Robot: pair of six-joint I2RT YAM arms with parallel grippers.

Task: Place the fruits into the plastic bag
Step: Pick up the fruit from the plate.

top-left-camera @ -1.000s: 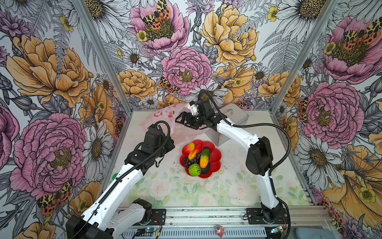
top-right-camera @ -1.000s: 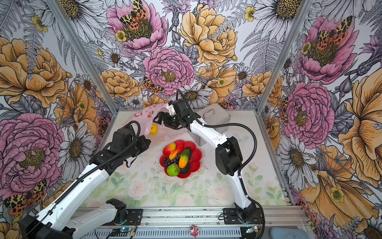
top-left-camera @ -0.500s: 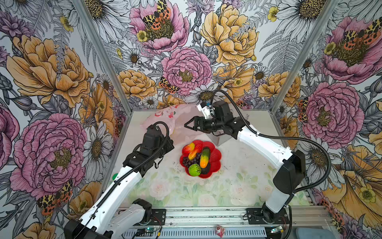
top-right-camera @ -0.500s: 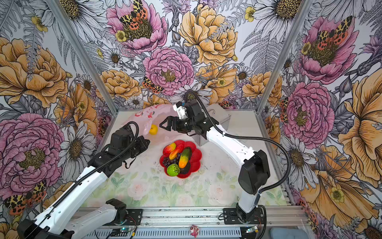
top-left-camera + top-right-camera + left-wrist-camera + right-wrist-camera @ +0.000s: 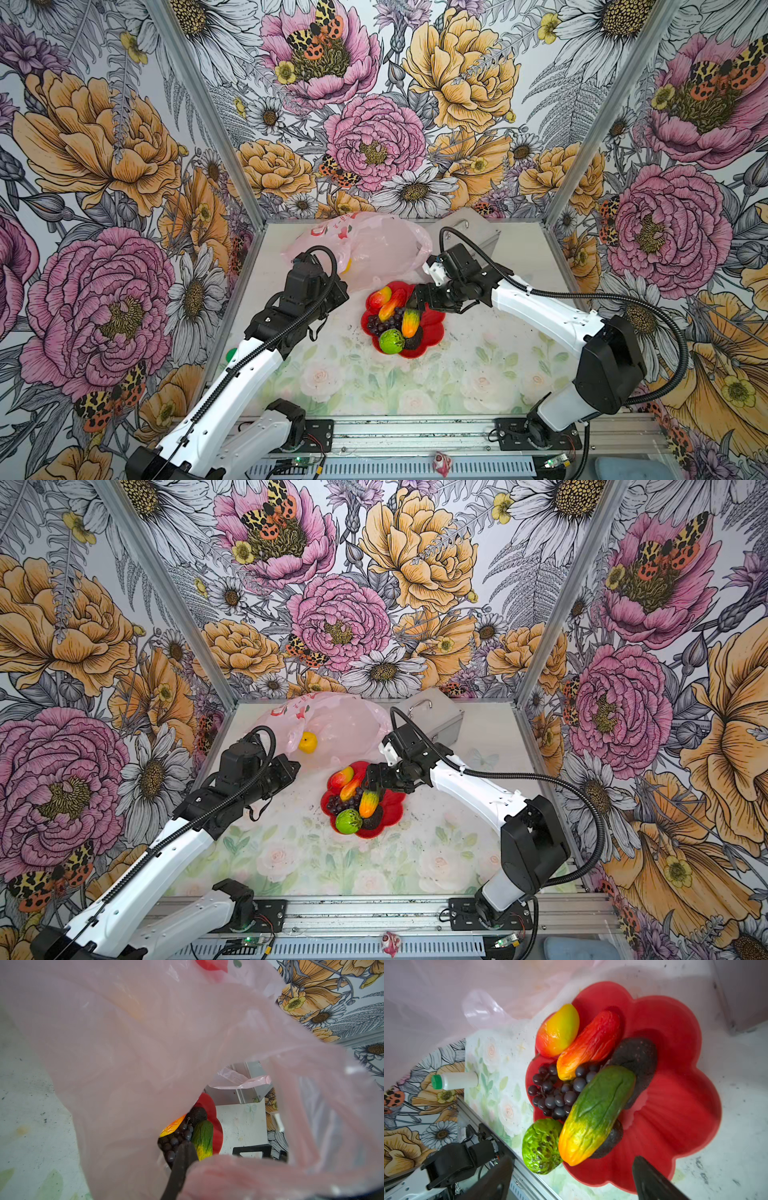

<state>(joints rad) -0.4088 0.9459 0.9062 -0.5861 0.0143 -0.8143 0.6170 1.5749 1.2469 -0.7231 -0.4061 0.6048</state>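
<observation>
Plastic bag point(image 5: 345, 723): thin translucent pale-pink film, crinkled, red-green print, slumped at back-left of worktop point(image 5: 316, 854), just behind dish point(image 5: 395, 806). Glossy yellow lemon point(image 5: 308, 742) inside the bag, visible through the film.

Dish: red, flower-shaped, scalloped rim. Holds:
- smooth red-yellow mango
- wrinkled red-orange fruit
- beaded dark grape bunch point(image 5: 556, 1093)
- knobbly green lime point(image 5: 542, 1146)
- two rough dark avocados point(image 5: 635, 1057)
- long green-orange fruit point(image 5: 596, 1113) lying across the pile

Left arm stretched forward, left tool point(image 5: 291, 769) clamped on bag edge, film draped over its camera. Right arm bent at elbow, reaching in from the right. Right tool point(image 5: 417, 301) hovers over dish above long fruit, jaws spread wide, gripping nothing.
</observation>
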